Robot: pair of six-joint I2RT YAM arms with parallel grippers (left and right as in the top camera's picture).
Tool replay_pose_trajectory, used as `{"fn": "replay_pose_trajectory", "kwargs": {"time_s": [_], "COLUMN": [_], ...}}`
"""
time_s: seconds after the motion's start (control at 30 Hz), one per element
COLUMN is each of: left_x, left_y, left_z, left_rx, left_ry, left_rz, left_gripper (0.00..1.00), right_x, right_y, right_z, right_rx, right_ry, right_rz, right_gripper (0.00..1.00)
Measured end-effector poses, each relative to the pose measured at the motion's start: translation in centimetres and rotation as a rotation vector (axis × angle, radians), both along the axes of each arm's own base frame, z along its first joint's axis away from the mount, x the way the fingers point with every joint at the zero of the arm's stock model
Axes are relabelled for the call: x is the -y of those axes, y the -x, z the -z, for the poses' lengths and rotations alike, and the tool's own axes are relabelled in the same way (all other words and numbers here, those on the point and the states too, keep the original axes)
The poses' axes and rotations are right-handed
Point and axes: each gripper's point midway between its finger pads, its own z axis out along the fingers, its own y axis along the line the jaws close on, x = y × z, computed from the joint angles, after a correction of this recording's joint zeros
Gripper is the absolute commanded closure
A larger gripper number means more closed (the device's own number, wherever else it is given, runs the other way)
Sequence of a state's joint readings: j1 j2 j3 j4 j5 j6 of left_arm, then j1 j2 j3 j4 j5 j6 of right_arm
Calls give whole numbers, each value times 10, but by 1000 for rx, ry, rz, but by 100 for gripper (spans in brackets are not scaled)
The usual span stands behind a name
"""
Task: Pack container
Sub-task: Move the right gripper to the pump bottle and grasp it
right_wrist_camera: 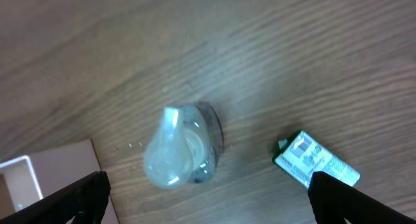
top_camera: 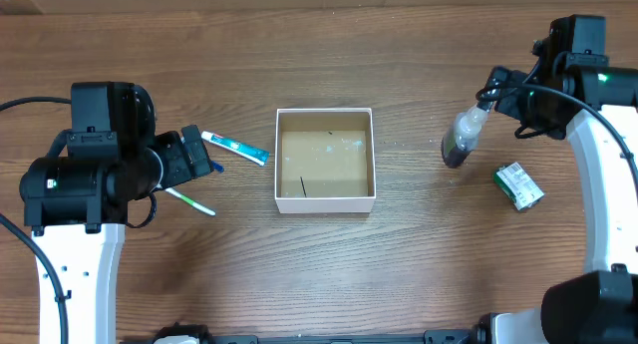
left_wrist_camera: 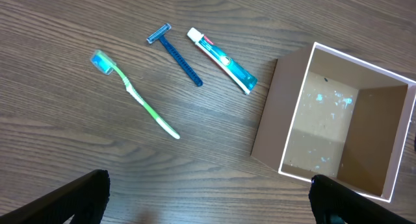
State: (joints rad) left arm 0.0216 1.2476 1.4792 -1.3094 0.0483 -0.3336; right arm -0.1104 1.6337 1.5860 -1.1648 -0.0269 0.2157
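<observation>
The wooden counter (top_camera: pixel 399 274) carried two white and black arms mounted along its near edge, the left arm (top_camera: pixel 80 184) over the left side and the right arm (top_camera: pixel 598 135) reaching up the right side toward the far right corner. The container (top_camera: pixel 324 163), a square shallow box with white walls and a brown floor showing a few dark marks, sat at the middle of the counter with nothing inside it. The left gripper (top_camera: pixel 194 157) hung just left of the box; in its wrist view its fingers (left_wrist_camera: pixel 84 198) stood spread wide with only bare wood between them, gripping nothing. The right gripper (top_camera: pixel 490 90) hovered between the box and the right edge, its fingers (right_wrist_camera: pixel 84 195) likewise parted wide and closed on nothing. Just below it stood a small clear bottle (top_camera: pixel 462 140) with a pale cap and dark lower part, apart from the box's right wall. A green and white packet (top_camera: pixel 519 185) lay beside the bottle, closer to the right edge and the near edge. Left of the box lay a green toothbrush (top_camera: pixel 189 201) with a blue head, a white and blue toothpaste tube (top_camera: pixel 236 148) nearest the box's left wall, and a blue razor (left_wrist_camera: pixel 174 53) between them, all three apart from one another.
</observation>
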Motion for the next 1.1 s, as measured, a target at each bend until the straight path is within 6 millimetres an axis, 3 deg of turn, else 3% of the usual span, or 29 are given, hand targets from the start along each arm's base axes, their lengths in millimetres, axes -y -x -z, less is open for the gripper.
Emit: {"fn": "replay_pose_trajectory", "kwargs": {"time_s": [0.2,0.3,0.47,0.63,0.87,1.1], "left_x": [0,0,0,0,0,0], "left_y": [0,-1,-2,-2,-2,-2], "left_z": [0,1,4,4,4,4], "left_rx": [-1,-5,-13,-14,-14,-14], "left_ry": [0,0,0,0,0,0], "left_rz": [0,0,0,0,0,0], "left_gripper": [0,0,0,0,0,0], "right_x": [-10,-21,-31,-29,-29,-29], "right_y": [-8,-13,-21,-22,-21,-20], "right_z": [46,56,58,58,58,58], "right_rx": [-130,-145,-125,-121,-126,-129], "right_ry": [5,26,34,40,38,37], "right_rz": [-32,-63,-87,-74,-62,-61], "right_gripper": [2,3,14,35,58,67]}}
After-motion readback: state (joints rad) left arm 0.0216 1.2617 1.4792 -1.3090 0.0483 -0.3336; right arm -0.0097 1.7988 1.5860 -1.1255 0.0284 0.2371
